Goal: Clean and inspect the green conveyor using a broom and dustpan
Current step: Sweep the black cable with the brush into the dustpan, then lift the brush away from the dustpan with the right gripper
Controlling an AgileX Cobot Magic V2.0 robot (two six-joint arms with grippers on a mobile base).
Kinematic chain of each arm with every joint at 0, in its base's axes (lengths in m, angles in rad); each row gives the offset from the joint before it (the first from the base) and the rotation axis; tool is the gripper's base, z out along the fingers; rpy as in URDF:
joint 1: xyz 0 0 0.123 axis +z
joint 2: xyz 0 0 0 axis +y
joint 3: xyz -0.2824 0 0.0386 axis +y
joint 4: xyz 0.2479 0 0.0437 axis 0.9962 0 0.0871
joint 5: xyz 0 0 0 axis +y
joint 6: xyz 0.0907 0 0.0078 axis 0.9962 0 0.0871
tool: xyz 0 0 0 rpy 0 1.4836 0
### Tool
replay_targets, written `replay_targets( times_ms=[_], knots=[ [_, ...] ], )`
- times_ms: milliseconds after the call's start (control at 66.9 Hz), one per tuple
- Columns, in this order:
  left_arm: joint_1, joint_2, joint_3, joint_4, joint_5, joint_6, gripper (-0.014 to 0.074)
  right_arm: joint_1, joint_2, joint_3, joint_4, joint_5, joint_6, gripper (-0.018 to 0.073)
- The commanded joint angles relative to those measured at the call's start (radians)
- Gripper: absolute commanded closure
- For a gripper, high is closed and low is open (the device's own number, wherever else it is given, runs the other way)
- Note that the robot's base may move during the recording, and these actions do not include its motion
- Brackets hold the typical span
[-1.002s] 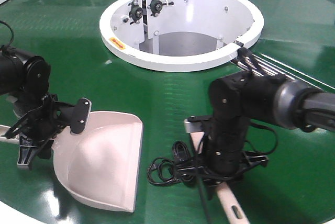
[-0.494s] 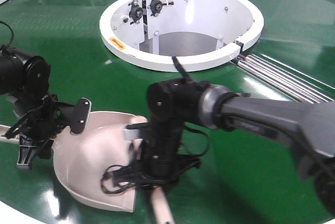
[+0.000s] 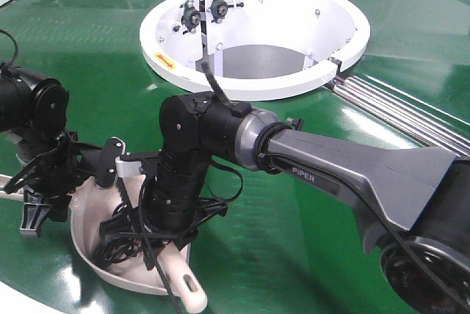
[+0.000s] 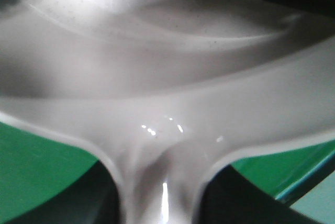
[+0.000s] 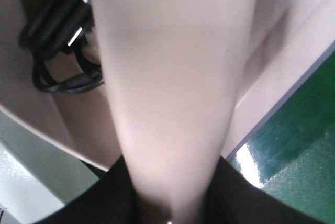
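Our left hand (image 3: 44, 195) sits at the left edge. It is closed tight on the long handle of the dustpan (image 3: 87, 237), and the wrist view shows dark fingers on both sides of that handle. The dustpan lies flat on the green conveyor (image 3: 81, 64), with its wide mouth facing right.

Next comes our right hand (image 3: 150, 242), low over the pan. It is gripping the broom (image 3: 185, 286), whose slotted end pokes out past the pan's near edge. We cannot see the bristles.

What could go wrong? The two hands are very near each other, so they could bump. A hard push from the broom could slide the pan, since we think the belt is slippery. A loose bundle of black cable lies in the pan and could catch on it.

The belt is shiny and dark green, and lights glint off it. We cannot spot any dirt on it. Farther back stands the white ring (image 3: 250, 88), with steel rollers (image 3: 396, 108) to its right. Little of the room shows.
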Motion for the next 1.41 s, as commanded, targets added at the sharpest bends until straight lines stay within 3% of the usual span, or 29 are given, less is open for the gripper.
replay_targets(
  times_ms=[0,269,509,808,1107,1391],
  knots=[
    [-0.012,-0.037,-0.028,-0.021,-0.011,-0.012,0.0604,-0.009,-0.086,-0.034,-0.016,0.04,-0.02,0.0561],
    [-0.012,-0.037,-0.028,-0.021,-0.011,-0.012,0.0604,-0.096,-0.212,0.028,-0.152,0.04,-0.013,0.0561],
    [-0.012,-0.037,-0.028,-0.021,-0.011,-0.012,0.0604,-0.221,-0.384,0.212,-0.226,-0.026,-0.043,0.0561],
    [-0.012,-0.037,-0.028,-0.021,-0.011,-0.012,0.0604,-0.437,-0.602,0.523,-0.228,-0.122,-0.123,0.0561],
    [-0.012,-0.037,-0.028,-0.021,-0.011,-0.012,0.0604,-0.645,-0.714,0.684,-0.236,-0.133,-0.249,0.0561],
    [-0.012,-0.037,-0.028,-0.021,-0.011,-0.012,0.0604,-0.67,-0.681,0.701,-0.296,-0.104,-0.252,0.0561]
  ],
)
